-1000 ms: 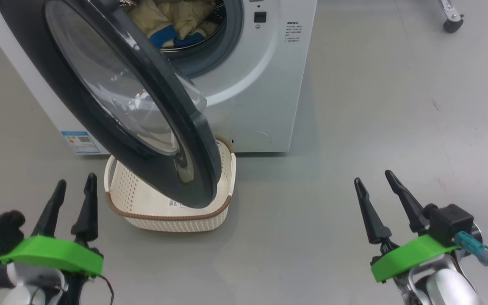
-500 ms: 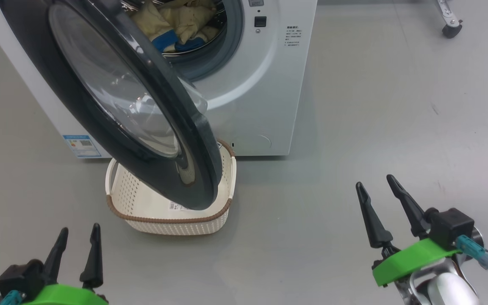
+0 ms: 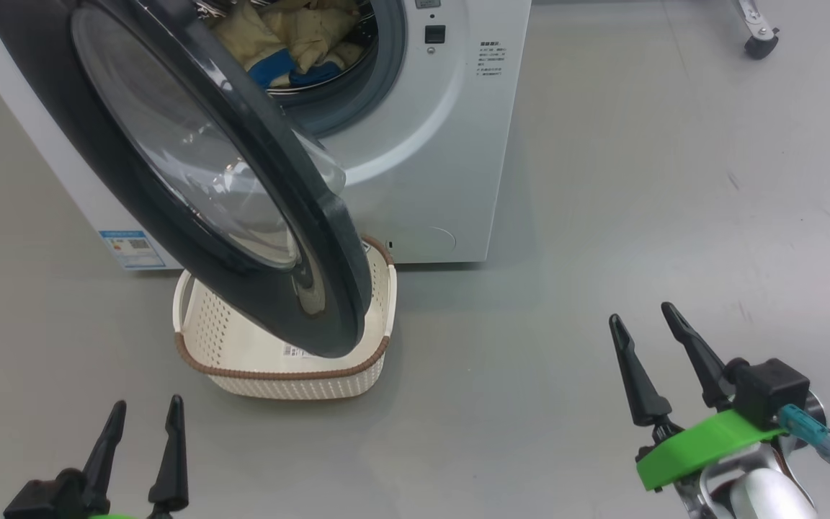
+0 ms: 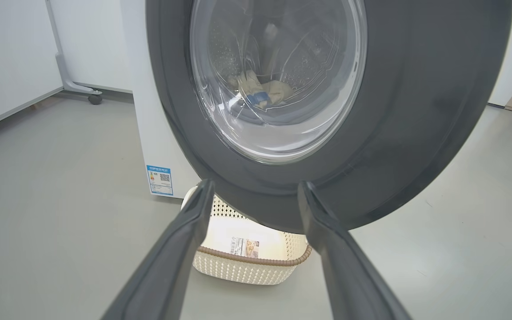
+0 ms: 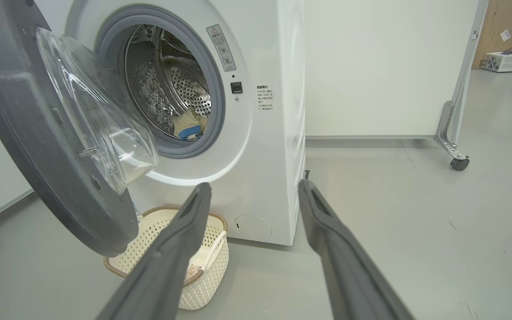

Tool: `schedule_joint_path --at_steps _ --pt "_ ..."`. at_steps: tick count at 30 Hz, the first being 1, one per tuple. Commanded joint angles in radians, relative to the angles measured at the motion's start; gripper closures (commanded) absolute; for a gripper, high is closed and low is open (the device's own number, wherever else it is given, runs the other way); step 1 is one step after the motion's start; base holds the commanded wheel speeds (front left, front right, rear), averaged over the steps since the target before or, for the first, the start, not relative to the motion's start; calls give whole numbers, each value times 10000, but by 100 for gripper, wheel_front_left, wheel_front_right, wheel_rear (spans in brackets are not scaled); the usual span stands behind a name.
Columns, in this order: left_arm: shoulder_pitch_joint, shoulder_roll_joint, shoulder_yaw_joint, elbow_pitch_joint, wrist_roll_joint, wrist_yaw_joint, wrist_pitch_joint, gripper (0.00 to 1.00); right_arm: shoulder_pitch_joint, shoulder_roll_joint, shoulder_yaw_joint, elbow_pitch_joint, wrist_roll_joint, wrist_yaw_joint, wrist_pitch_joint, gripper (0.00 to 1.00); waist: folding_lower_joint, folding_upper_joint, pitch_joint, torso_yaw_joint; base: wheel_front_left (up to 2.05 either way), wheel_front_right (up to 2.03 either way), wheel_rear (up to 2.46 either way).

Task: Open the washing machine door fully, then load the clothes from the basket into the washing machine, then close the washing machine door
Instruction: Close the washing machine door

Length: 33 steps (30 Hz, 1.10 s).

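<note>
The left hand (image 3: 147,404) is seen low at the left of the head view. Its two dark fingers are spread wide and nothing is held between them. It is held over the floor (image 3: 602,187), near the front left corner of the basket (image 3: 278,375) but apart from it. In the left wrist view the fingers are pointed at the lower rim of the washing machine door (image 3: 199,158), and part of the basket is seen between them, under that rim.

The right hand (image 3: 640,313) is opened wide as well and is empty. It is held over bare floor, well apart from the basket, on its right side. A green bracket (image 3: 703,441) is seen behind its fingers.

The door is only partly open. It is swung out from the left side of the washing machine (image 3: 429,158), and its black rim hangs over the basket, so that a part of the basket is hidden. The basket is placed on the floor just in front of the machine. The clothes (image 3: 292,43) are found inside the drum: cream fabric with a blue patch, seen through the opening and also through the door glass in the left wrist view. A blue-white label sticker (image 3: 130,249) is stuck low on the machine, at the left.
</note>
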Motion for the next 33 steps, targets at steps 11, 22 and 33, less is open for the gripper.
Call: schedule_joint_path --at_steps 11,22,33 --pt "110 -112 849 -633 400 4 -140 0 132 -3 -249 -271 -206 44 -65 0 0 0 -50 -84 0 0 0" --pt "285 -315 1058 -909 599 4 -141 0 251 36 -416 96 -282 44 -65 0 0 0 -56 -126 0 0 0" --pt "528 -310 1193 -1039 626 4 -141 0 150 70 -516 402 -123 44 -65 100 0 0 -107 -75 0 0 0"
